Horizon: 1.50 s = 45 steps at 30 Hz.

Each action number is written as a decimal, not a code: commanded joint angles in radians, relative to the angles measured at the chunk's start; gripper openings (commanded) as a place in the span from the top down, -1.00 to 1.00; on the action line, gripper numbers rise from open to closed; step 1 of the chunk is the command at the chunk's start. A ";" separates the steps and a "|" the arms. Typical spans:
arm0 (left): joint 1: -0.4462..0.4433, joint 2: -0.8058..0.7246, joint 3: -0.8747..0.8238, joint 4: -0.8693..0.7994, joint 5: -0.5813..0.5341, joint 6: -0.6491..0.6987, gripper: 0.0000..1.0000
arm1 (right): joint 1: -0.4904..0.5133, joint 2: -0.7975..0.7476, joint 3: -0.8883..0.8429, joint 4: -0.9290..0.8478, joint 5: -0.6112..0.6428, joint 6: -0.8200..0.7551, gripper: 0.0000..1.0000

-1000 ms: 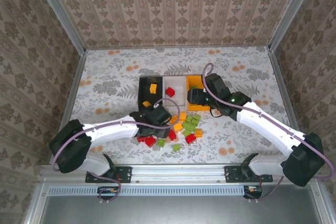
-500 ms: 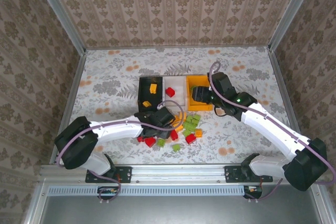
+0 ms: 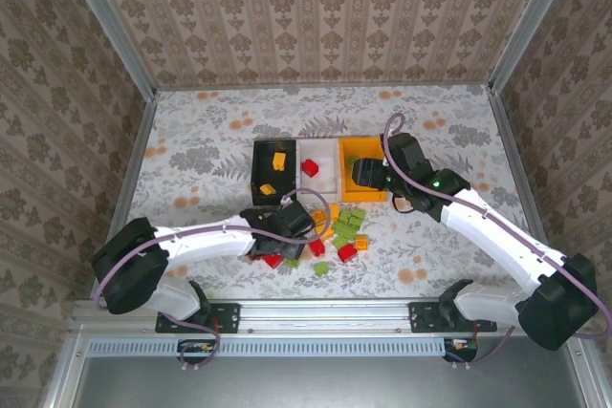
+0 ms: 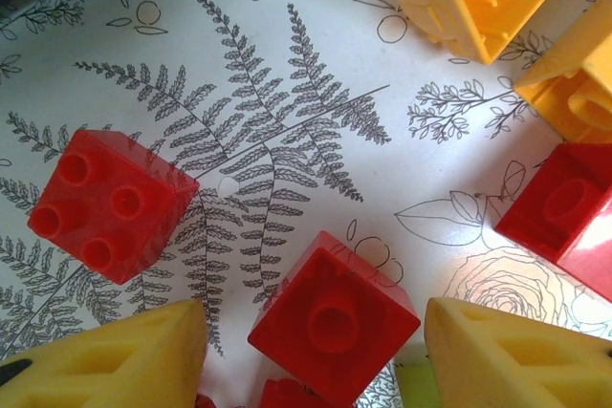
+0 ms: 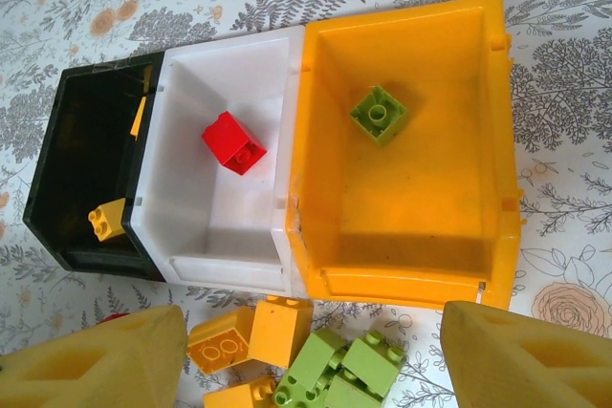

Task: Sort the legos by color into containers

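Step in hand, prob.: left gripper (image 4: 311, 336) picking a red lego (image 4: 333, 317) off the table (image 4: 287, 93), in the loose pile just on the near side of the white bin (image 3: 327, 179). To do it well: centre jaws on that lego, drop straight, close w/o nudging the second red lego (image 4: 107, 203), then carry to the white bin, which holds a sorted red lego (image 5: 233, 142). Jaws moderately apart, straddling it, nothing gripped yet. Right gripper (image 5: 311, 332): wide, empty, over the orange-yellow bin (image 5: 402, 284) touching the white bin's right side, w/ a green lego (image 5: 378, 114) inside.
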 commanded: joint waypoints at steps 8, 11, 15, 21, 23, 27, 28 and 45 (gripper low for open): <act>-0.005 0.099 -0.004 0.056 0.018 0.008 -0.10 | -0.013 -0.056 -0.018 0.002 0.001 0.004 -0.44; -0.009 0.101 0.009 0.047 0.021 0.014 -0.01 | -0.019 -0.061 -0.017 0.001 0.001 0.005 -0.45; -0.017 0.060 0.025 0.006 0.006 0.014 0.12 | -0.027 -0.067 -0.016 -0.001 0.001 0.004 -0.45; -0.015 -0.056 0.129 -0.057 -0.015 0.044 0.22 | -0.036 -0.082 -0.029 0.000 0.001 0.014 -0.45; 0.000 -0.067 0.186 -0.057 -0.002 0.069 0.23 | -0.040 -0.092 -0.036 0.001 0.001 0.015 -0.45; 0.096 -0.024 0.300 0.000 0.074 0.125 0.25 | -0.045 -0.105 -0.058 -0.002 0.002 0.017 -0.45; 0.119 -0.003 0.328 0.015 0.087 0.137 0.25 | -0.045 -0.105 -0.061 -0.005 0.002 0.017 -0.44; 0.300 0.501 0.785 0.033 0.229 0.156 0.07 | -0.051 -0.146 -0.162 -0.048 -0.043 0.004 -0.45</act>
